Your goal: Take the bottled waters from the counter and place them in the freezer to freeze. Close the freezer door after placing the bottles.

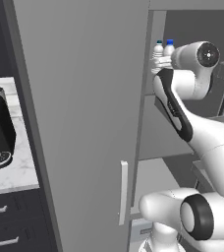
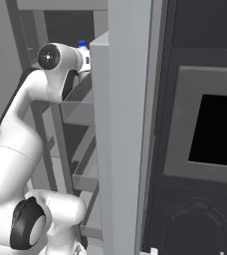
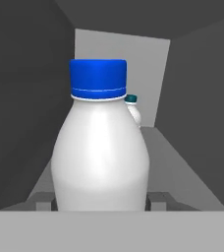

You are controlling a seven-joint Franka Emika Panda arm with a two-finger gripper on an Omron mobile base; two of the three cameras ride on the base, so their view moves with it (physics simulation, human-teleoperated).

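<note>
Blue-capped bottle (image 3: 100,147) is held upright above a grey freezer shelf (image 3: 182,170), gripper (image 3: 100,201) clamped on its lower body. Teal-capped bottle (image 3: 132,109) stands just behind it, deeper in. Freezer door (image 1: 84,123) hangs open

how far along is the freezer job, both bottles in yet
The teal-capped bottle already stands on a freezer shelf. The hand is shut on the blue-capped bottle, upright just in front of it inside the freezer. Left: set it down, release it, withdraw, and close the open freezer door.
</note>
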